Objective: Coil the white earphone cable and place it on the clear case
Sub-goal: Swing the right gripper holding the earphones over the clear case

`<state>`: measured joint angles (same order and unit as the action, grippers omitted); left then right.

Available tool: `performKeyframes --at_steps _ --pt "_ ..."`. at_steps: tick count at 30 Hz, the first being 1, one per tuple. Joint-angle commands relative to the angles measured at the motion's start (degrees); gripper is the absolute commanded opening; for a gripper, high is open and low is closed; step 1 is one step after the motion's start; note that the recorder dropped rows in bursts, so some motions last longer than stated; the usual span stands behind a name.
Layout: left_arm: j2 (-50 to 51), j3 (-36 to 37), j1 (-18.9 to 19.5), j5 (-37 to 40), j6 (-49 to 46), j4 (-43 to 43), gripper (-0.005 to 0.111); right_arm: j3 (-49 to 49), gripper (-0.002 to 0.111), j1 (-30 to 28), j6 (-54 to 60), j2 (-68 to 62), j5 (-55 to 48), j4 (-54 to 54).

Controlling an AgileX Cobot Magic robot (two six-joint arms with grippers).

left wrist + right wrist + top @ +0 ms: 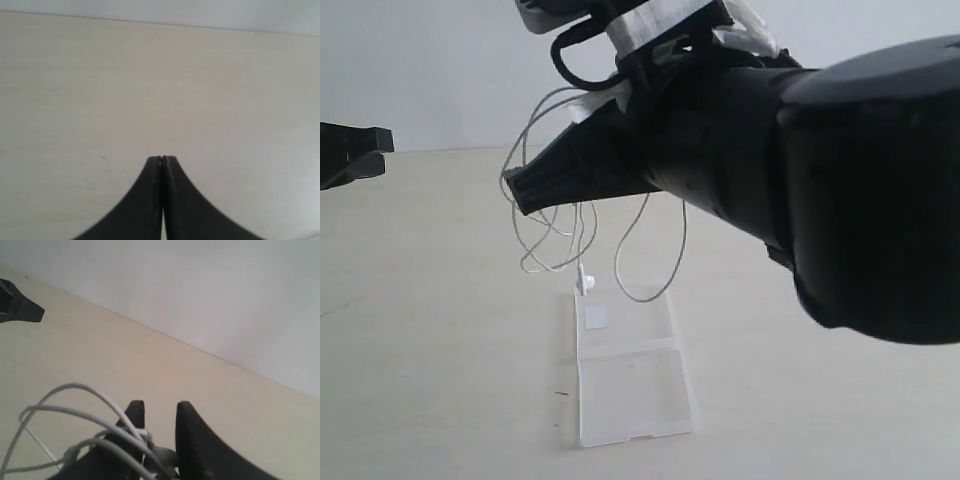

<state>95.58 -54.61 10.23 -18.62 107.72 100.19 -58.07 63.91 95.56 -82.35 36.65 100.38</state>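
The white earphone cable (585,280) hangs in loose loops from my right gripper (520,190), which is raised above the table. Its lowest loops and an earbud dangle just over the far end of the clear case (630,390). The case lies flat and opened out, with a small white sticker (596,318). In the right wrist view the cable (70,386) is bunched between the jaws of the right gripper (159,407), which are closed on the bundle with a gap left at the tips. My left gripper (163,159) is shut and empty, far to the left (360,150).
The light wooden table (440,330) runs back to a pale wall (420,70). The right arm's bulky black body (860,190) fills the upper right of the exterior view. The left gripper's tip (17,305) also shows in the right wrist view.
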Motion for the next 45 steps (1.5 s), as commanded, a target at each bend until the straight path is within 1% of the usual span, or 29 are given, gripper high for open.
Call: performKeyframes --at_steps 1,2,5,9,11,13,15,19,25,29,34,36,38,41,45 --pt "-0.50 0.09 0.08 -0.13 0.26 -0.24 0.000 2.50 0.000 1.32 -3.88 0.78 -0.71 -0.44" --pt "-0.50 0.09 0.08 -0.13 0.26 -0.24 0.000 3.14 0.000 1.89 -3.88 1.01 -0.86 -0.44" --pt "-0.50 0.09 0.08 -0.13 0.26 -0.24 0.000 5.57 0.000 3.36 -9.37 2.62 -1.10 -0.44" --pt "-0.50 0.09 0.08 -0.13 0.12 -0.24 0.000 8.94 0.000 3.36 -13.51 5.41 -0.35 -0.44" --pt "-0.50 0.09 0.08 -0.13 0.11 -0.24 0.000 9.74 0.000 3.36 -13.72 5.71 4.82 -0.44" --pt "-0.50 0.09 0.08 -0.13 0.11 -0.24 0.000 9.74 0.000 3.36 -13.72 5.71 6.35 -0.44" --pt "-0.50 0.09 0.08 -0.13 0.11 -0.24 0.000 9.74 0.000 3.36 -12.43 5.71 7.74 -0.44" --pt "-0.50 0.09 0.08 -0.13 0.11 -0.24 0.000 9.74 0.000 3.36 -8.30 5.71 16.57 -0.44" --pt "-0.50 0.09 0.08 -0.13 0.11 -0.24 0.000 9.74 0.000 3.36 -6.86 5.93 20.29 -0.44" --pt "-0.50 0.09 0.08 -0.13 0.01 -0.24 0.000 9.74 0.000 3.36 -3.23 5.93 24.58 -0.44" --pt "-0.50 0.09 0.08 -0.13 0.01 -0.24 0.000 9.63 0.000 3.36 -2.56 6.38 24.68 -0.44" --pt "-0.50 0.09 0.08 -0.13 0.01 -0.24 0.000 9.63 0.000 3.36 -7.65 6.63 23.61 -0.44" --pt "-0.50 0.09 0.08 -0.13 0.01 -0.24 0.000 9.63 0.000 3.23 -11.50 7.16 18.85 -0.44" --pt "-0.50 0.09 0.08 -0.13 0.01 -0.24 0.000 9.63 0.000 2.32 -12.86 7.89 6.48 -0.44" --pt "-0.50 0.09 0.08 -0.13 0.01 -0.24 0.000 9.63 0.000 -0.06 -14.42 7.89 -6.90 -0.44"
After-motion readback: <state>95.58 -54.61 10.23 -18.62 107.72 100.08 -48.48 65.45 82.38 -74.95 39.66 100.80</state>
